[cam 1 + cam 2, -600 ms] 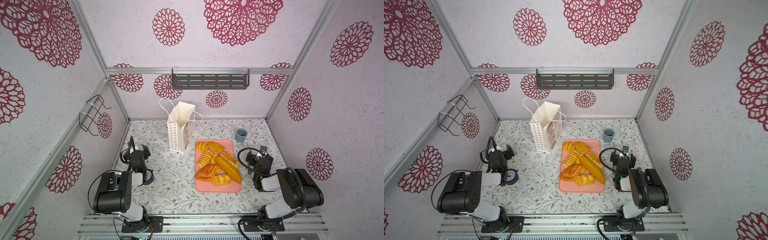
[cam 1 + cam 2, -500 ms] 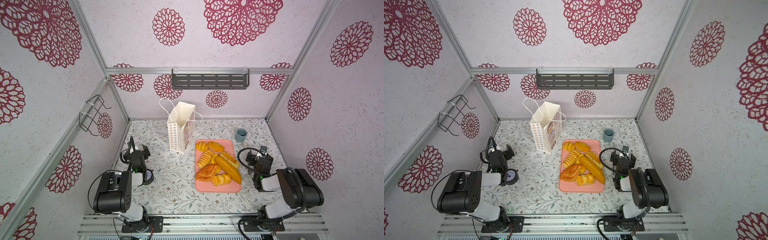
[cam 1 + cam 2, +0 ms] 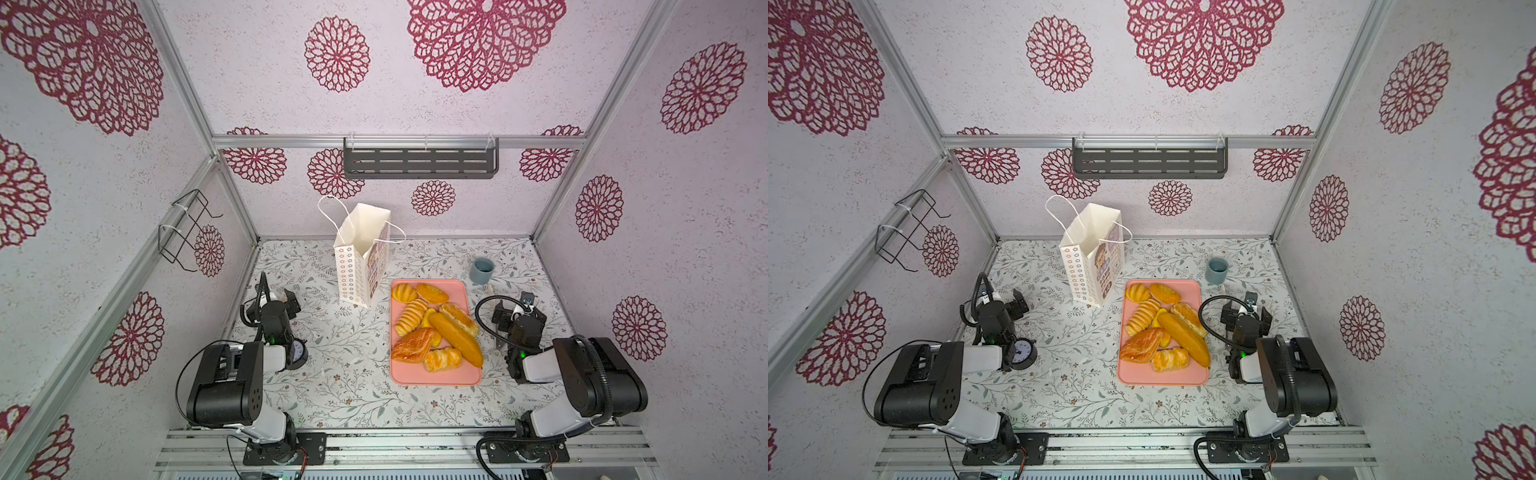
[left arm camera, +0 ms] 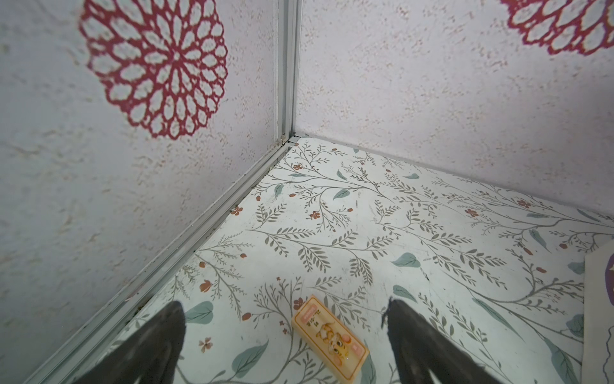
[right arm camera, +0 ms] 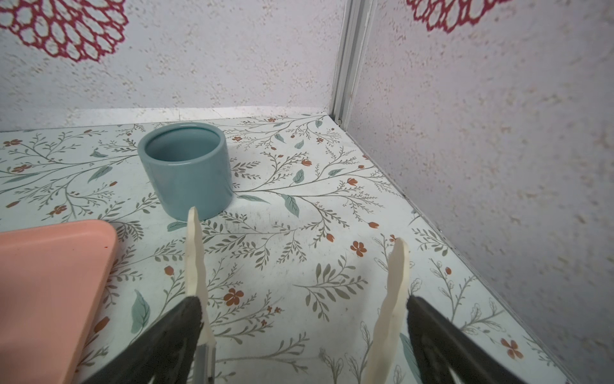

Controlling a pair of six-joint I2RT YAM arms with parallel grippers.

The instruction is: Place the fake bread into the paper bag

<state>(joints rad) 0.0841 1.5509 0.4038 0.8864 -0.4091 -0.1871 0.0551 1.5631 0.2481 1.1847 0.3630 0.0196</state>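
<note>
**Both arms low and spread, all the bread on the tray**

The table (image 3: 353,399) is covered with a pale sheet printed with grey-green twigs and small red flowers. Three light, rough walls (image 3: 665,270) with crimson rosettes stand around it, joined by aluminium profiles. A dark slotted shelf (image 3: 419,163) hangs on the back wall and a black wire rack (image 3: 185,230) on the left wall.

The fake bread (image 3: 409,318) lies heaped on the pink tray (image 3: 436,376), a little right of the table's middle. The paper bag (image 3: 361,257) stands upright and open near the tray's far left corner. A blue cup (image 3: 482,270) stands just beyond the far right corner.

A yellow piece is mostly hidden under the long loaf (image 3: 455,338). Of the bag's inside only the upper walls show, and its bottom cannot be seen. The left wrist view cuts the bag to a strip at the edge, and the right wrist view cuts the tray to one corner. A round dial (image 3: 1022,353) is partly covered by the left arm. The print on a small orange card (image 4: 330,337) is too small to read.

Both arms are folded low near the front edge. The left gripper (image 4: 284,307) points to the far left corner with its fingers spread wide and holds nothing; the card lies on the table, seen between them. The right gripper (image 5: 297,227) is beside the tray's right side and points toward the table's far right corner, also spread wide, with an empty gap.
</note>
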